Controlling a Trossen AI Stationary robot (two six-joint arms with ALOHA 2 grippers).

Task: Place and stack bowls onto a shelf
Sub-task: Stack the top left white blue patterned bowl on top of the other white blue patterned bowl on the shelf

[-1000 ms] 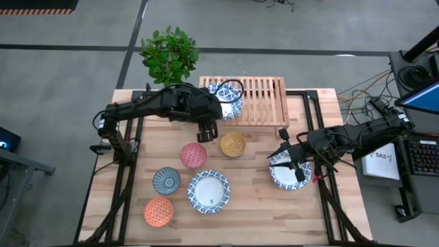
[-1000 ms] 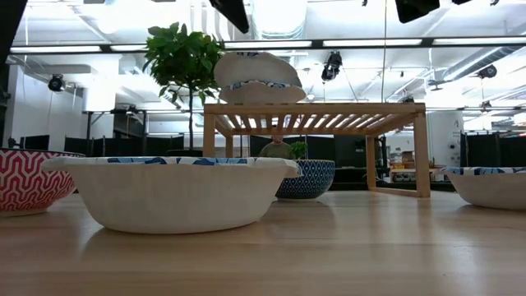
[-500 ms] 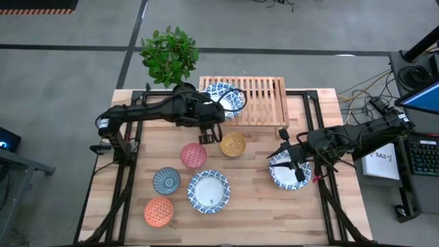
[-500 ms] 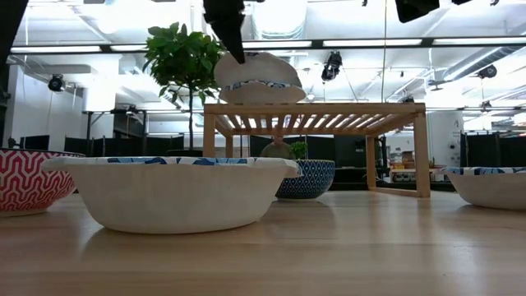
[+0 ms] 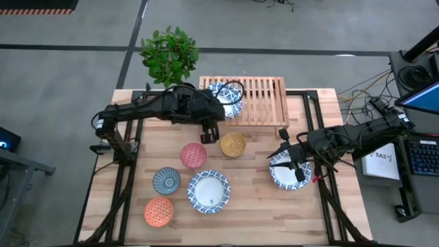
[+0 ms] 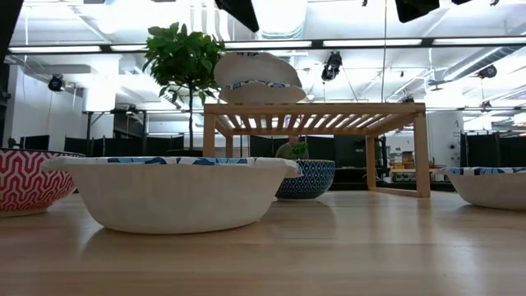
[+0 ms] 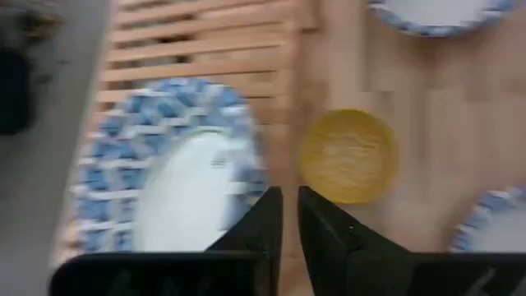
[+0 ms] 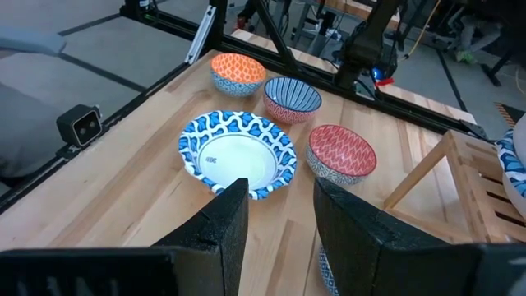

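Observation:
Two blue-white bowls (image 5: 225,98) lie stacked on the left end of the slatted wooden shelf (image 5: 257,99); in the low view the upper bowl (image 6: 256,69) sits tilted in the lower one. My left gripper (image 5: 210,132) (image 7: 289,215) hangs shut and empty just in front of the shelf, between that stack and the yellow bowl (image 5: 232,143). My right gripper (image 5: 291,163) (image 8: 279,215) waits open above a blue-white bowl (image 5: 290,173) at the table's right. Another blue-white bowl (image 5: 208,191) rests on the table in the middle.
A red bowl (image 5: 193,155), a teal bowl (image 5: 167,180) and an orange bowl (image 5: 158,210) stand on the left half of the table. A potted plant (image 5: 169,55) stands behind the table's far left corner. The shelf's right part shows bare slats (image 5: 267,96).
My left gripper has shut its fingers on nothing. It dipped toward the stack on the shelf and rose again, ending about where it began. The stacked bowls and my right arm have kept still.

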